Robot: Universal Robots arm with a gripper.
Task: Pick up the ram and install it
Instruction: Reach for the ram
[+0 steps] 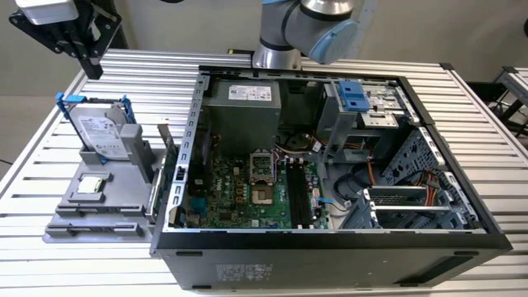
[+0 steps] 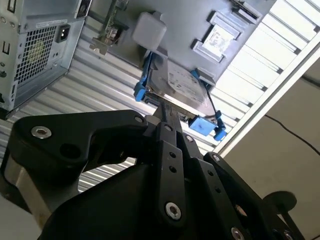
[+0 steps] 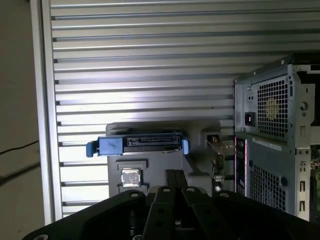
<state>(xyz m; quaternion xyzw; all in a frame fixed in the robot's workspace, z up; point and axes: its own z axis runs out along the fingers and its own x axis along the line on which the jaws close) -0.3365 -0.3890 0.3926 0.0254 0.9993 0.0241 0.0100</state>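
A slatted aluminium table (image 1: 148,68) carries an open computer case (image 1: 330,253) lying on its side. A grey fixture tray (image 1: 66,213) sits just beside it, at 9 o'clock of the case in the exterior view. A plain pale wall stands behind. Past the table's edge, the first wrist view shows bare floor with a dark cable (image 3: 20,147) trailing over it.

On the tray, a hard drive (image 1: 103,133) in a blue frame stands upright toward 12 o'clock, with the square processor chip (image 1: 91,184) below it. The ram (image 1: 93,229) seems to be the thin dark strip on edge in the long slot at the tray's 6 o'clock end. It is too slim to be sure of. The black memory slots (image 1: 298,192) on the motherboard (image 1: 239,192) are too dark to read. In the first wrist view the gripper's body covers the near part of the tray.

The arm (image 1: 318,25) rises at 12 o'clock, cut off by the frame. The gripper (image 1: 93,73) hangs high at 10 o'clock, well above the hard drive and pointing down. Its jaws are drawn together with nothing seen between them.
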